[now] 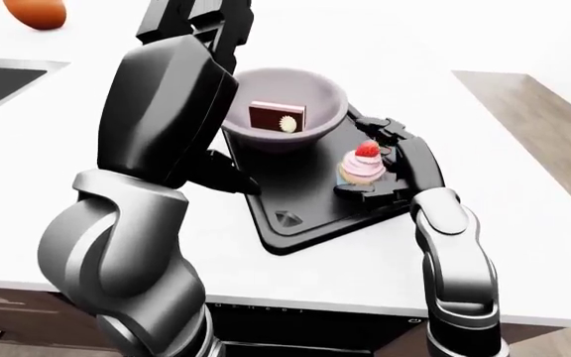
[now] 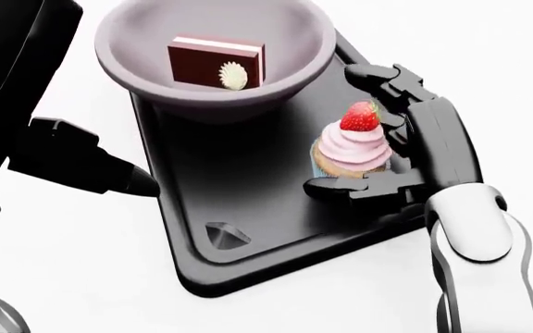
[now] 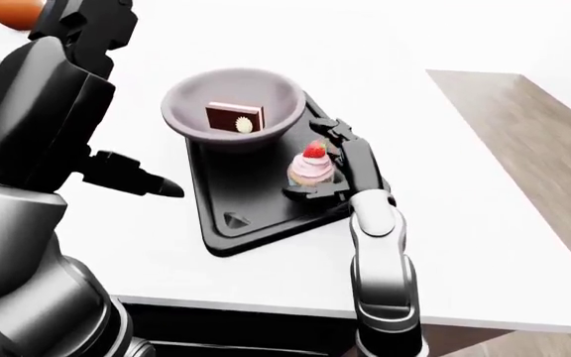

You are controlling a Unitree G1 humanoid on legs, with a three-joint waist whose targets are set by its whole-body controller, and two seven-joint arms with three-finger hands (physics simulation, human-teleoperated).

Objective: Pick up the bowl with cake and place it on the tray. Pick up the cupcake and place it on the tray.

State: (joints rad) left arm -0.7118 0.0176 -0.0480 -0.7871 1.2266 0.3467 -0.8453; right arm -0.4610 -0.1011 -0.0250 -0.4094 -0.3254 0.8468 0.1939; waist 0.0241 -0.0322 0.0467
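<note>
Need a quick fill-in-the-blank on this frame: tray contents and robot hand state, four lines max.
1. The brown cake slice lies inside the mauve ____.
2. The pink-frosted cupcake is topped with a red ____.
3. The cupcake stands on the black ____, toward the head view's right.
4. The right robot hand has its fingers ____ about the cupcake, while the left robot hand hovers beside the tray.

Missing words: bowl; strawberry; tray; open
</note>
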